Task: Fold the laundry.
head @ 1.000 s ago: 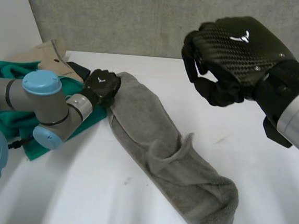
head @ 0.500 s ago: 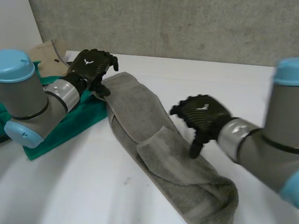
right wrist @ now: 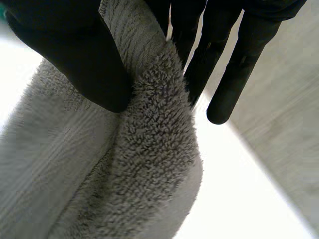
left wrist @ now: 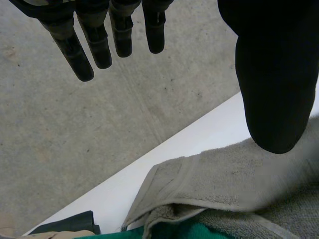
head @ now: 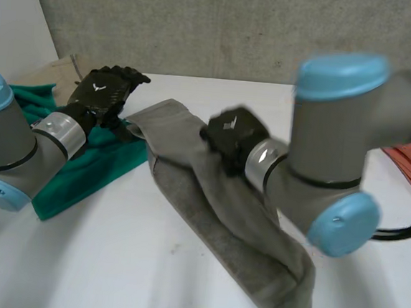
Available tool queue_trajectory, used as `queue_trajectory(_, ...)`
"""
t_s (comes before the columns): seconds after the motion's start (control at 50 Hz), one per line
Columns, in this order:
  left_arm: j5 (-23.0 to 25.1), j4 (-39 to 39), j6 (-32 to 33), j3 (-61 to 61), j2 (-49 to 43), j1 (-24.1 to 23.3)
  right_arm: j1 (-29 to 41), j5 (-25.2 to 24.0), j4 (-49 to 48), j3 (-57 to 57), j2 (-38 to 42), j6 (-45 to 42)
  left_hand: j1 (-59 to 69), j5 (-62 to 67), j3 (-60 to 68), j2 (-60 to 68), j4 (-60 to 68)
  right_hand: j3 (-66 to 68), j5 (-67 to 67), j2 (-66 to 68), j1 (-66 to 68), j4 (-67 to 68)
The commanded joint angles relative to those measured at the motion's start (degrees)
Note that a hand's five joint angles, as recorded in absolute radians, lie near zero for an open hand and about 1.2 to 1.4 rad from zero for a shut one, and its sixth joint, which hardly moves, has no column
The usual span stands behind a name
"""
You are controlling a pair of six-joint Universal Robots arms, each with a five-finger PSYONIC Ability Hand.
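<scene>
In the head view, the grey towel (head: 255, 245) lay as a long diagonal strip on the white surface (head: 145, 264), its far end just beside the green cloth (head: 96, 170). The right hand (head: 228, 131) sat on the towel's far half, at its long edge. 1 second before, it had hung high and curled on nothing; 0.5 seconds before, it had come down at a loose flap near the towel's middle. That flap was gone and the strip looked narrower and smoother. The left hand (head: 104, 93), which had rested at the towel's far corner 1 second before, was raised over the green cloth, apart from the towel.

In the left wrist view, the left hand (left wrist: 274, 89) had its fingers (left wrist: 97, 42) straight and spread, with nothing between them and the thumb. The towel's far corner (left wrist: 224, 174) lay below it, over the green cloth (left wrist: 184, 230).

In the right wrist view, the right hand (right wrist: 75, 59) pinched a thick fold of the towel (right wrist: 149, 164) between its thumb and its straight fingers (right wrist: 239, 64).

We judged that the grasp had passed from left to right: the right hand alone carried the edge, so the spreading of the towel was under way, and the far corner, now free, could slip
</scene>
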Motion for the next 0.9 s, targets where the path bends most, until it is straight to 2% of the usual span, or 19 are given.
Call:
queue_trajectory(0.02, 1.44, 0.03, 0.26, 5.46, -7.46, -0.37, -0.15, -0.65, -0.05, 4.07, -15.31, -0.15, -1.84, -1.11, -1.82, -1.73, -1.41, 12.05, 15.39, 13.36, 17.23, 11.60)
queue_trajectory(0.18, 0.74, -0.94, 0.00, 14.68, -16.25, -2.65, 0.21, -4.06, 0.56, 10.04, -31.20, -0.07, -1.84, -1.11, -1.82, -1.73, -1.41, 12.05, 15.39, 13.36, 17.23, 11.60)
queue_trajectory(0.3, 0.30, -1.03, -0.88, 21.19, -20.91, -4.94, 0.29, -6.97, 0.83, 13.74, -37.28, 0.37, 0.33, 1.06, 0.36, 0.44, 0.77, 12.05, 15.39, 13.36, 17.23, 11.60)
queue_trajectory(0.38, 1.17, -3.39, -2.99, 22.43, -23.64, -7.22, 0.03, -6.89, 0.48, 14.98, -40.63, 0.64, 9.06, 9.79, 9.08, 9.16, 9.49, 12.05, 15.39, 13.36, 17.23, 11.60)
queue_trajectory(0.42, 1.44, -5.06, -3.78, 22.78, -24.25, -8.98, -0.41, -6.63, 0.39, 15.15, -40.98, 0.99, 26.98, 27.71, 27.00, 27.09, 27.41, 12.05, 15.39, 13.36, 17.23, 11.60)
queue_trajectory(0.44, 1.79, -6.72, -4.39, 22.95, -24.87, -10.12, -0.67, -6.62, 0.47, 15.24, -41.07, 1.08, 51.73, 52.46, 51.76, 51.84, 52.17, 12.05, 15.39, 13.36, 17.23, 11.60)
queue_trajectory(0.46, 1.79, -7.35, -4.57, 22.96, -24.96, -10.56, -0.76, -6.62, 0.48, 15.24, -40.98, 1.08, 64.80, 65.53, 64.83, 64.91, 65.24, 12.05, 15.39, 13.36, 17.23, 11.60)
queue_trajectory(0.5, 0.83, -8.23, -4.14, 22.61, -24.87, -11.79, -0.76, -6.45, 0.74, 15.76, -40.98, 0.99, 65.08, 65.81, 65.10, 65.19, 65.52, 12.05, 15.39, 13.36, 17.23, 11.60)
queue_trajectory(0.58, -1.36, -8.67, -4.05, 22.25, -21.81, -11.28, -2.69, -5.75, 1.35, 17.17, -40.63, 0.55, 65.08, 65.81, 65.10, 65.19, 65.52, 12.05, 15.39, 13.36, 17.23, 11.60)
queue_trajectory(0.62, -3.03, -8.67, -4.05, 21.47, -18.30, -9.79, -5.23, -5.39, 2.05, 17.87, -40.54, 0.11, 65.08, 65.81, 65.10, 65.19, 65.52, 12.05, 15.39, 13.36, 17.23, 11.60)
queue_trajectory(0.7, -4.98, -7.45, -3.96, 18.48, -9.59, -4.16, -15.60, -6.18, 6.27, 19.63, -39.67, -3.84, 65.08, 65.81, 65.10, 65.19, 65.52, 12.05, 15.39, 13.36, 17.23, 11.60)
queue_trajectory(0.72, -4.54, -5.53, -3.96, 17.95, -6.27, -2.33, -18.75, -6.36, 6.80, 20.16, -38.01, -6.02, 65.08, 65.81, 65.10, 65.19, 65.52, 12.05, 15.39, 13.36, 17.23, 11.60)
queue_trajectory(0.8, -3.92, -1.39, -3.61, 18.38, -2.91, -1.26, -23.51, -5.92, 6.72, 18.94, -31.95, -11.04, 65.08, 65.81, 65.10, 65.19, 65.52, 12.05, 15.39, 13.36, 17.23, 11.60)
queue_trajectory(0.9, -3.57, 6.96, -2.55, 24.44, -3.34, -1.43, -23.96, -3.03, -1.26, 9.20, -23.95, -9.65, 65.08, 65.81, 65.10, 65.19, 65.52, 12.05, 15.39, 13.36, 17.23, 11.60)
